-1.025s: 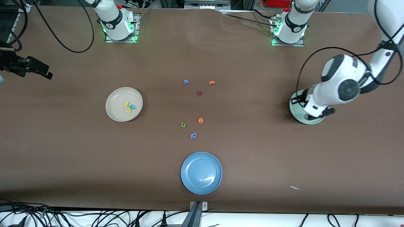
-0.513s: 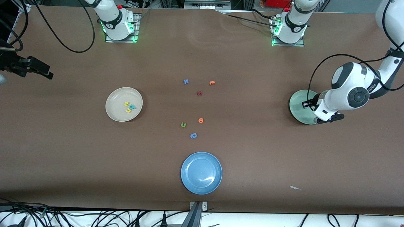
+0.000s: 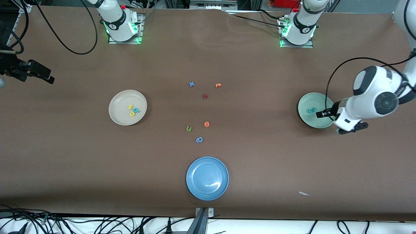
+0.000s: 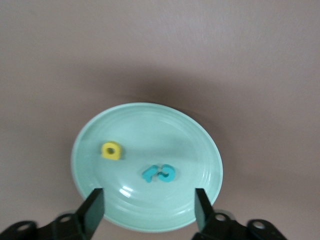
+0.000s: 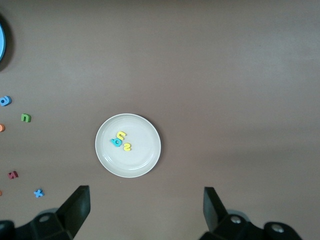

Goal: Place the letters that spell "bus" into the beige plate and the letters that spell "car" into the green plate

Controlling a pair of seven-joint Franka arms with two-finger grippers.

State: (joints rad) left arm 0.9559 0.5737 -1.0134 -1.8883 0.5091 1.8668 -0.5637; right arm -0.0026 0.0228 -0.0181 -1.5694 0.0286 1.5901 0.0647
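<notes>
Foam teal c, r (image 4: 159, 173) and yellow a (image 4: 111, 151) flat in smooth round green plate (image 4: 200, 135). Left gripper (image 4: 148, 208) spread, empty, over its rim. Right gripper (image 5: 146, 206) spread, waits high over beige plate (image 5: 150, 131).

The table (image 3: 260, 156) is plain brown. The green plate (image 4: 200, 145) is pale sage, holding a yellow letter (image 4: 111, 150) and two teal letters (image 4: 159, 173). The beige plate (image 3: 118, 112) is cream, with yellow and teal letters (image 3: 133, 110). A blue plate (image 3: 198, 188) is plain. Loose letters are blue (image 3: 199, 140), green (image 3: 188, 129), orange (image 3: 206, 124), dark red (image 3: 205, 96).
</notes>
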